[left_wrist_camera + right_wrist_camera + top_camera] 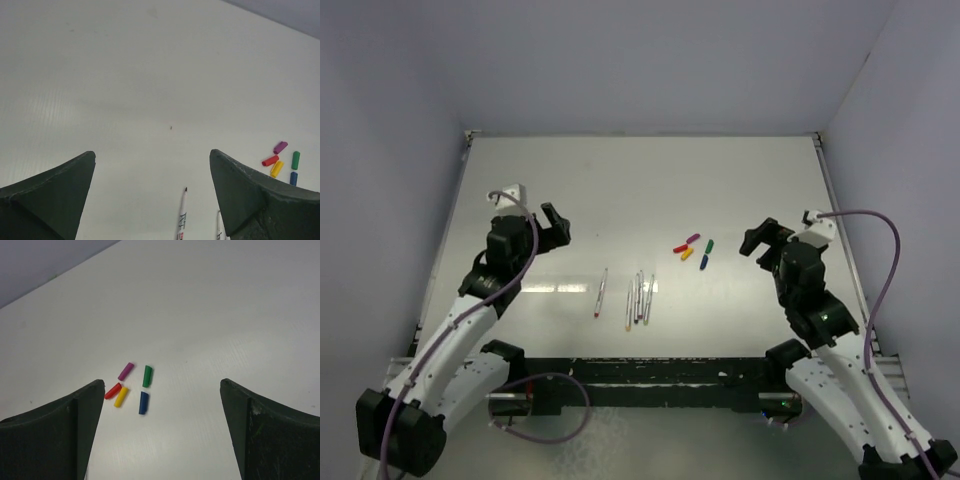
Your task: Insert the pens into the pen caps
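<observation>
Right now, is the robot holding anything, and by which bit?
Nothing is held. The left gripper and right gripper are open and empty; the thin pale pens and small coloured plastic caps lie untouched.

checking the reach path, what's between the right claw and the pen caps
Nothing, just bare table between the right claw and the pen caps, seen in the top view.

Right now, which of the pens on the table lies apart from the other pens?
The leftmost pen in the top view: it lies alone, and a clear gap separates it from the other pens, which lie bunched together.
</observation>
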Action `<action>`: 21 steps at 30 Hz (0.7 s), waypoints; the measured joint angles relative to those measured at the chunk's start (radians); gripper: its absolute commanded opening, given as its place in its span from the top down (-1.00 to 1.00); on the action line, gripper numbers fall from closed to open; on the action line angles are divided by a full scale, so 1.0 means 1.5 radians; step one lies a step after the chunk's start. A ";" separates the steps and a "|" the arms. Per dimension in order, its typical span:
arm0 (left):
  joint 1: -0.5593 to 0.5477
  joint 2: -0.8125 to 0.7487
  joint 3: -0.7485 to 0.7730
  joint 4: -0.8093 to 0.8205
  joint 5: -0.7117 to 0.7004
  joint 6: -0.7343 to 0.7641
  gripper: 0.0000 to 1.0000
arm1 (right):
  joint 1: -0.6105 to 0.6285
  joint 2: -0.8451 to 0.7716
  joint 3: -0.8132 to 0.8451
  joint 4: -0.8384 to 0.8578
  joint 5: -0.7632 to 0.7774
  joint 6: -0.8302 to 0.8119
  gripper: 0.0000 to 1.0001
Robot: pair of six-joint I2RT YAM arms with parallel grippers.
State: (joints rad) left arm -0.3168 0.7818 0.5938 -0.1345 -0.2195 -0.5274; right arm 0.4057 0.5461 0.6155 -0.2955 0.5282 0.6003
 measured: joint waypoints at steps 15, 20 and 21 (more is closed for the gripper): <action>-0.138 0.114 0.053 -0.047 0.046 0.033 -0.98 | 0.000 0.053 -0.019 0.058 -0.013 0.002 -1.00; -0.247 0.170 0.071 -0.042 0.016 0.029 -0.98 | -0.001 0.050 -0.036 0.067 0.014 0.017 -0.99; -0.259 0.183 0.071 -0.047 0.013 0.025 -0.98 | -0.001 0.052 -0.035 0.067 0.020 0.017 -0.99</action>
State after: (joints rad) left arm -0.7048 1.0557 0.7006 -0.2054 -0.1993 -0.4892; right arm 0.4046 0.6243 0.5625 -0.1944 0.5575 0.6254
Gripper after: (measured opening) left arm 0.990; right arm 0.997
